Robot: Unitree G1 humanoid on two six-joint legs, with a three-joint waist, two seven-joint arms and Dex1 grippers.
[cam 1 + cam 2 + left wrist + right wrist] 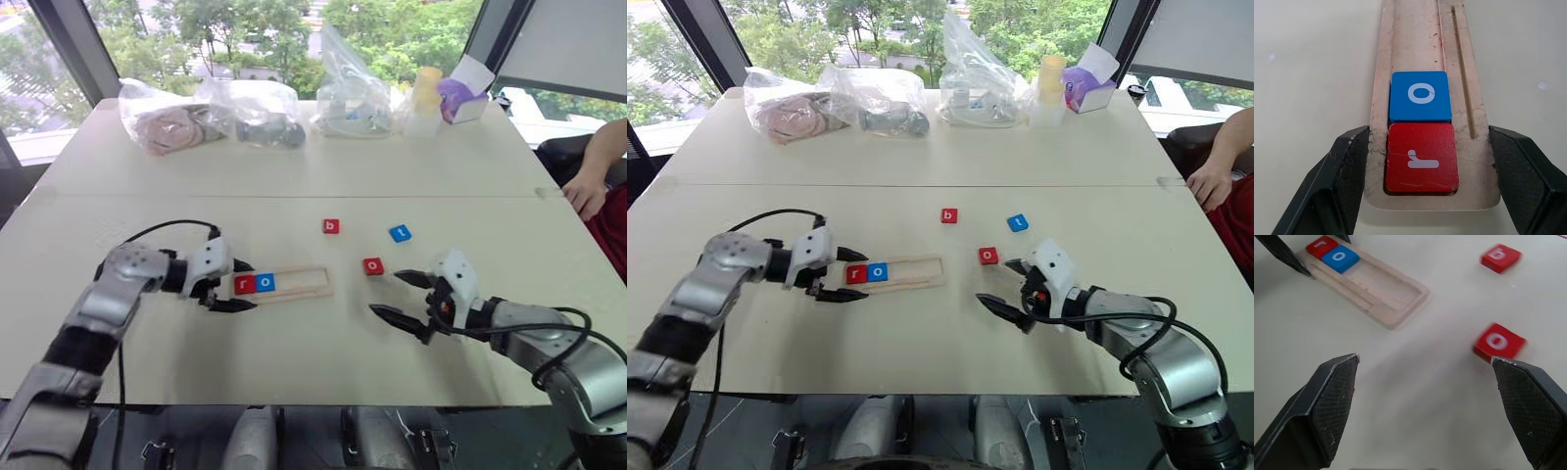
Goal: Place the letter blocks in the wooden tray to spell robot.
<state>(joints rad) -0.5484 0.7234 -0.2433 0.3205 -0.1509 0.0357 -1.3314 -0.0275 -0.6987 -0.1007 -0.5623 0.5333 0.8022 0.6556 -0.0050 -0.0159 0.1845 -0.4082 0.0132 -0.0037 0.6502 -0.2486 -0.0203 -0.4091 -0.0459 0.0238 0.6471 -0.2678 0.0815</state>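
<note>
The wooden tray [302, 284] lies on the table left of centre. A red r block [1421, 159] and a blue o block [1420, 95] sit side by side at its left end. My left gripper [238, 285] is shut across that end, one finger against each long side of the tray. A red b block [331, 226], a blue t block [400, 233] and a red o block [373, 266] lie loose on the table to the tray's right. My right gripper [385, 293] hangs open just in front of the red o block [1497, 341], holding nothing.
Clear plastic bags [245, 113] with items line the far side of the table, beside a yellow cup [426, 90] and a purple-and-white box [458, 98]. A person's hand [586, 191] rests at the table's right edge.
</note>
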